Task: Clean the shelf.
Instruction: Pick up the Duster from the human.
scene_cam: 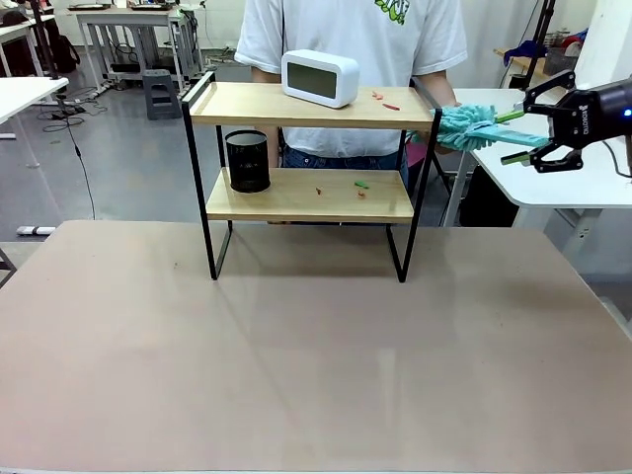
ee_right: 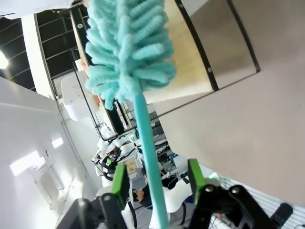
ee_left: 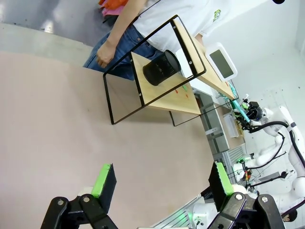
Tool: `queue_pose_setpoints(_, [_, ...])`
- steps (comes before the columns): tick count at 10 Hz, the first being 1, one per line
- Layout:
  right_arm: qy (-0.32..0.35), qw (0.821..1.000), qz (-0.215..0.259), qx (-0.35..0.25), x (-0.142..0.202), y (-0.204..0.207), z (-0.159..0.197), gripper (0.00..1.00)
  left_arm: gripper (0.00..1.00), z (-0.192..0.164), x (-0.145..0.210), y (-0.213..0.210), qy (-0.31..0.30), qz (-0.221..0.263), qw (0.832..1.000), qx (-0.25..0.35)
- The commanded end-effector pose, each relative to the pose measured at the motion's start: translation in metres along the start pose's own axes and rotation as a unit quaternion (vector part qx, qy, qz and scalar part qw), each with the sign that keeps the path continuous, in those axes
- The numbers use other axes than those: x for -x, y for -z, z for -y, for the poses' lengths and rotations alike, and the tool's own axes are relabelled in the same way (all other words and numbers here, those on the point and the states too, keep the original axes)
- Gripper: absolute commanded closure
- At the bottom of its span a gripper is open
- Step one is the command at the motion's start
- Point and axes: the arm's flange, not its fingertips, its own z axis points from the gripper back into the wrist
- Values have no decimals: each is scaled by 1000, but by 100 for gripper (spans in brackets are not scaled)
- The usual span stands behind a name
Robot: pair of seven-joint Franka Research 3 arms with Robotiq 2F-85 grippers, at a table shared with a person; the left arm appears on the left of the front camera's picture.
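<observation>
Right claw (scene_cam: pixel 513 136) astride teal duster (scene_cam: pixel 464 126) — shelf (scene_cam: pixel 247 104) just left

The shelf (scene_cam: pixel 296 202) stands far back on the table (scene_cam: pixel 316 346), a person (scene_cam: pixel 346 30) behind it. A clock (scene_cam: pixel 319 77) sits on its top board, a cup (scene_cam: pixel 248 161) at the lower board's left. A duster (scene_cam: pixel 474 126) is just right of the top board.

Teal duster (scene_cam: pixel 469 126), wood-and-black shelf (scene_cam: pixel 296 104)

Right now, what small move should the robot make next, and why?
Probably close the right gripper on the teal duster. Its thin handle lies between the green pads with gaps on both sides, so it isn't gripped yet, and small scraps lie on the shelf.
</observation>
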Motion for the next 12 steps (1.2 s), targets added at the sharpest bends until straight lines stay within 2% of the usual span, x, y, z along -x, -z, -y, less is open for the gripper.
queue_pose_setpoints(1, [-20, 999, 25, -24, 5, 9, 1, 100, 0, 1, -2, 1, 12, 4, 1000, 7])
queue_pose_setpoints(2, [-26, 999, 34, -22, 5, 9, 1, 87, 0, 1, -2, 1, 12, 4, 1000, 7])
queue_pose_setpoints(3, [-26, 999, 35, -19, 4, 9, 1, 97, 0, 1, -2, 1, 12, 4, 1000, 7])
queue_pose_setpoints(4, [-28, 999, 38, -17, 4, 9, 2, 100, 0, 1, -2, 1, 12, 4, 1000, 7])
queue_pose_setpoints(9, [-38, 999, 28, -8, 5, 0, 5, 100, 0, 1, -2, 1, 12, 4, 1000, 7])
queue_pose_setpoints(11, [-90, 996, -27, 5, 36, -37, 3, 100, 0, 1, -2, 1, 12, 4, 1000, 7])
queue_pose_setpoints(12, [-123, 990, -66, 10, 68, -76, 7, 100, 0, 1, -2, 1, 12, 4, 1000, 7])
